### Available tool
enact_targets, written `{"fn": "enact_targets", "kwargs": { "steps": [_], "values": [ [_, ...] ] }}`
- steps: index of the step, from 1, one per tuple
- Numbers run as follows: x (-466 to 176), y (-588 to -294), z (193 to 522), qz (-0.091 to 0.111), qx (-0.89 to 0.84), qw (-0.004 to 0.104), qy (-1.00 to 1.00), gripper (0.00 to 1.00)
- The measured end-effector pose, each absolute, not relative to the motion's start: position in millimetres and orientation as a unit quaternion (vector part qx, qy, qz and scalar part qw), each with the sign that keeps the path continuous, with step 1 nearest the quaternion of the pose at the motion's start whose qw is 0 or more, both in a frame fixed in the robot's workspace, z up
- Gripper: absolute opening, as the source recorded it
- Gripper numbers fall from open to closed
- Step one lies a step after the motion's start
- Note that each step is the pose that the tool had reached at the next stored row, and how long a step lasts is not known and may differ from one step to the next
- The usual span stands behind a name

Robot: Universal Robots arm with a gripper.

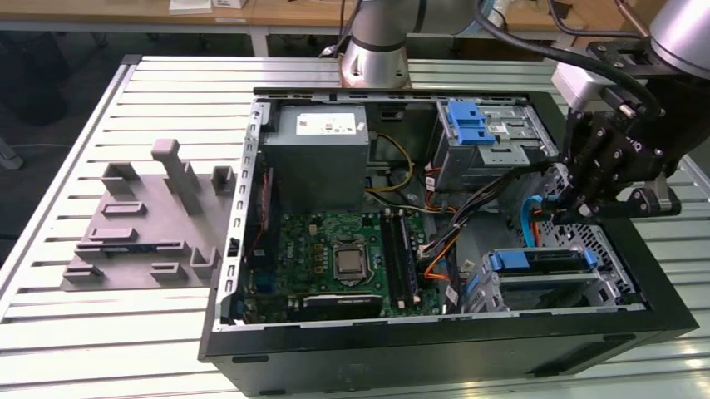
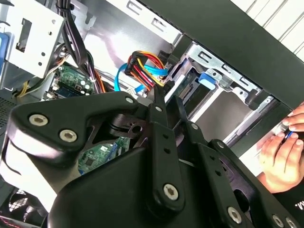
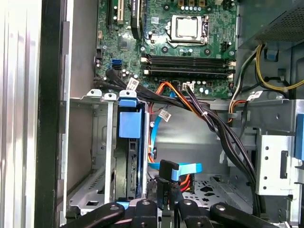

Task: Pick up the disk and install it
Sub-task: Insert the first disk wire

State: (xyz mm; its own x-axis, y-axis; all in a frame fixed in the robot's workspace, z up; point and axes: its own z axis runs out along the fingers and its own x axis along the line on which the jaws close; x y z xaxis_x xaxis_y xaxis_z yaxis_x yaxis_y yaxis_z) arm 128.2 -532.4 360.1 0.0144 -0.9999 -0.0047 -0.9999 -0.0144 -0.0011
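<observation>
The disk stands on edge in the bay at about four o'clock in the open computer case, as the exterior view shows. Its blue handle is level with the bay's rim in the first wrist view, so it looks seated or nearly so. The tool hangs over the case at about three o'clock, just above that bay and apart from the disk. A black plug on a flat blue cable lies right in front of it in the first wrist view. Whether the tool is clenched, released or pinching that plug I cannot tell.

The main risk, as I judge it, is the loose wiring. The bundle of black cables and the blue cable cross the space beside the bay, and a careless move could snag one or strain a plug. If the disk is not fully home, a tilted push could jam its rails. A person's hand rests near the outer wall of the case in the second wrist view, close enough to be caught by a swing of the arm.

The disk's body and rails are hidden inside the bay, so its latching cannot be judged. What the hand holds is too small to tell.
</observation>
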Motion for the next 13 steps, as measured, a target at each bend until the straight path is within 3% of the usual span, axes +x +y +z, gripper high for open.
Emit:
{"fn": "enact_targets", "kwargs": {
  "steps": [13],
  "values": [
    [128.2, -526.1, 354.5, -0.014, -0.712, 0.003, 0.702, 0.25]
  ]
}}
